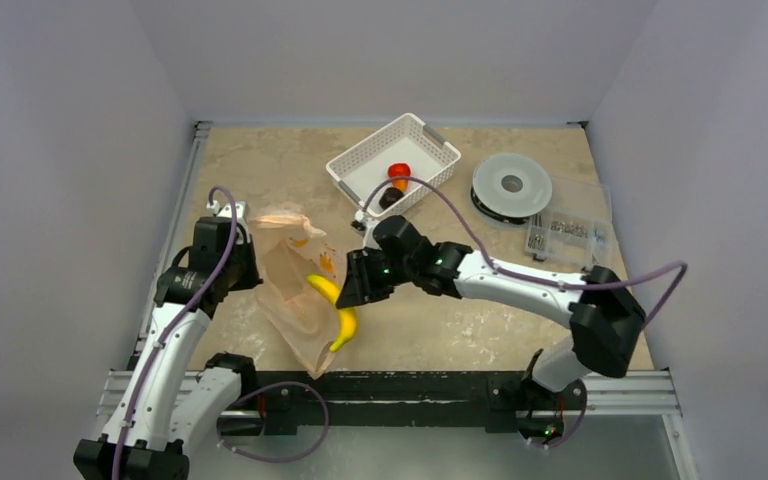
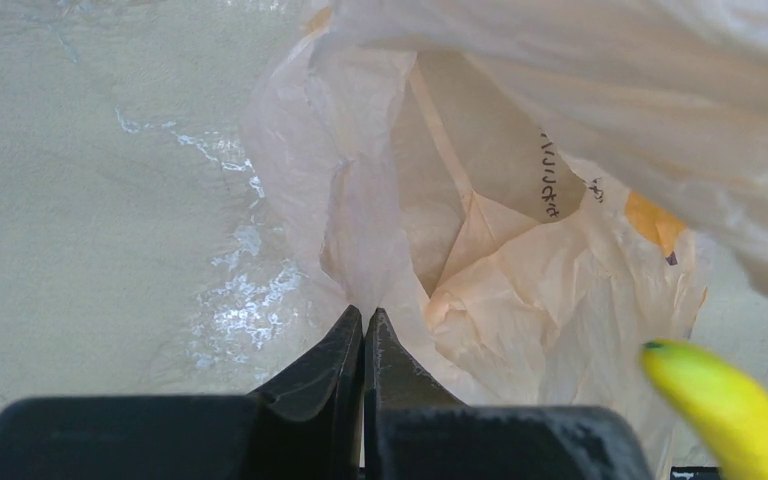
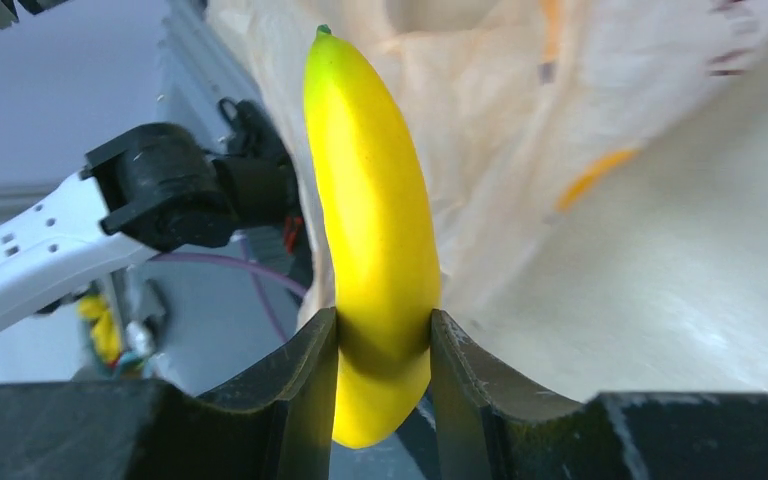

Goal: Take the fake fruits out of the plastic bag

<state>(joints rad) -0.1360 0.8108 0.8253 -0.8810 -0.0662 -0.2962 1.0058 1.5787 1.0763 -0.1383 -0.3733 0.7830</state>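
Hanging off the left gripper's pinched-shut tips, the plastic bag sags ahead of them. A white basket sits well beyond the right gripper, which clamps the yellow banana beside the bag; a red fruit and a dark fruit lie in the basket.

Top view: high behind arm bases, angled down over beige counter. Wrist views: close, sighting along left pincer, right pincer. All share crinkly translucent pale-orange plastic bag, curved yellow banana.
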